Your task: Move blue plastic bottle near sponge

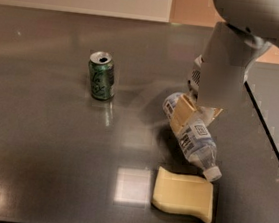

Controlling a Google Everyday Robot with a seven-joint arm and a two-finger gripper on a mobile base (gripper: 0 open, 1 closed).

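The blue plastic bottle [193, 137] lies tilted, its white cap pointing down-right, just above the sponge [184, 195]. The cap end is very close to the sponge's top right corner. My gripper [193, 114] comes down from the upper right and is opening around the bottle's upper half, one tan finger [183, 114] across its side. The sponge is a pale yellow flat block lying on the dark table near the front edge.
A green soda can [102, 75] stands upright at the left of the bottle. The dark table [41, 137] has its right edge [268, 133] running diagonally close behind my arm. A bright light reflection sits left of the sponge.
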